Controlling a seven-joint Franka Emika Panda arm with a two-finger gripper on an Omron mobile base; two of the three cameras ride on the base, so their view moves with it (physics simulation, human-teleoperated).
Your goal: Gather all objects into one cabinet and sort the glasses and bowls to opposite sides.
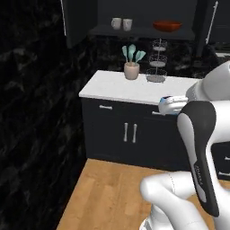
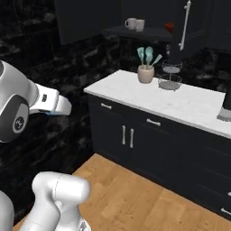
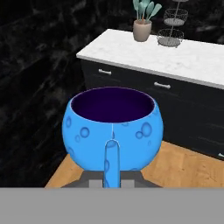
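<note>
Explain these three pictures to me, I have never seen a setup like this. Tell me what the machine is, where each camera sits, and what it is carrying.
This is a rendered kitchen with a white robot arm on a base that can drive. Two cameras ride on that base, behind the arm to its left and right, looking forward. The third sits on the hand, looking along the gripper.

That hand view shows the gripper holding a small blue mug with a dark inside, above the wood floor.

Ahead is a white counter bearing a beige pot of teal utensils and a wire tiered stand. On the open cabinet shelf above stand two pale cups and a red-brown bowl.
</note>
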